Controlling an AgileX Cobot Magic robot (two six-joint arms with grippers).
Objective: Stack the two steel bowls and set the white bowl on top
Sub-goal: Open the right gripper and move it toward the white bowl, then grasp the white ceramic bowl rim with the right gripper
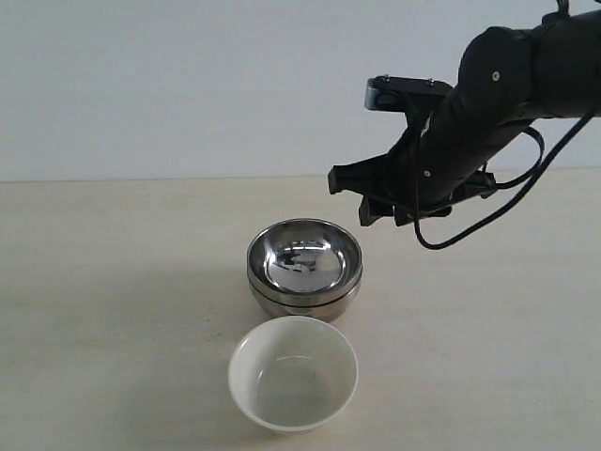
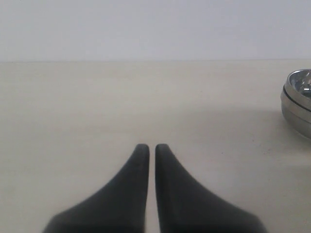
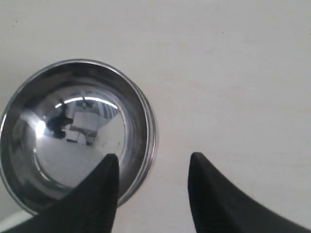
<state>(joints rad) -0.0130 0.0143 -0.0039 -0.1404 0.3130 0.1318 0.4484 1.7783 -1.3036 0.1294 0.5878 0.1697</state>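
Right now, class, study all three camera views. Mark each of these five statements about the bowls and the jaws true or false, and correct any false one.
1. The two shiny round steel bowls are stacked. True.
2. The glossy round white bowl sits on the steel stack. False: it stands on the table, beside the stack.
3. The right gripper holds its jaws apart. True.
4. The left gripper grips a bowl. False: shut, gripping nothing.
5. The white bowl lies upside down. False: it is upright.

The two steel bowls sit nested mid-table; the white bowl lies just beside them at six o'clock.
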